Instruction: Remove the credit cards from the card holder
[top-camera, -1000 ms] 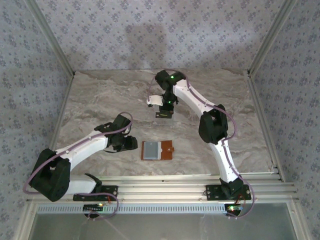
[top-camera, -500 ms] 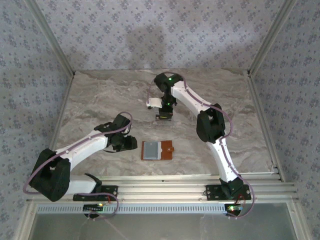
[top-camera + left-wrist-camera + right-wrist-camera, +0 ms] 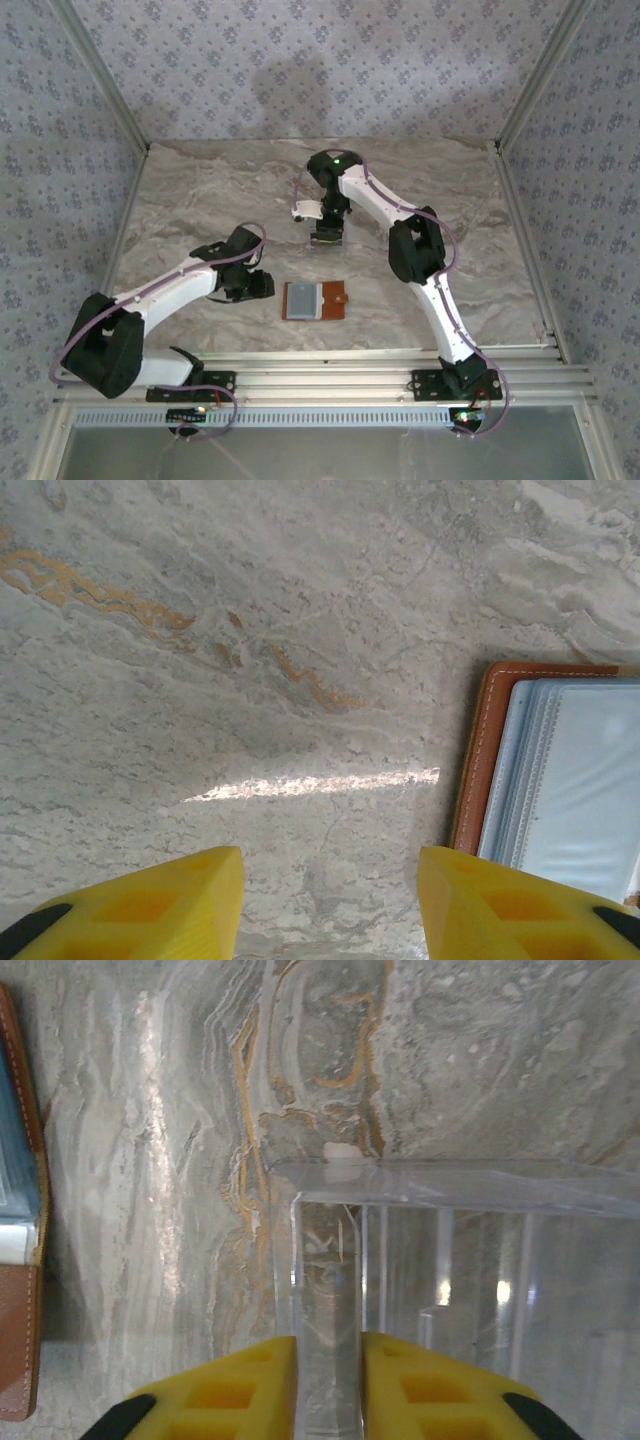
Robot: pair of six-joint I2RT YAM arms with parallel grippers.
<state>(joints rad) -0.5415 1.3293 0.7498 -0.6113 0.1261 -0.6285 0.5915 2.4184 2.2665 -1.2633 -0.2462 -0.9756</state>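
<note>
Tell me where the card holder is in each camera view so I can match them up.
Top external: the card holder lies open at centre, toward the near side of the marble table.
Left wrist: card holder at the right edge, cut off by the frame.
Right wrist: card holder at the left edge, with the clear rack to its right.
Shared landmark: its brown leather border around grey-blue lining, against the marble.

The wallet (image 3: 316,300) is orange-brown with grey-blue lining; the table (image 3: 200,200) grey marble, orange-veined; walls (image 3: 300,60) pale blue floral; rack (image 3: 450,1260) clear; fingers (image 3: 150,905) yellow.
</note>
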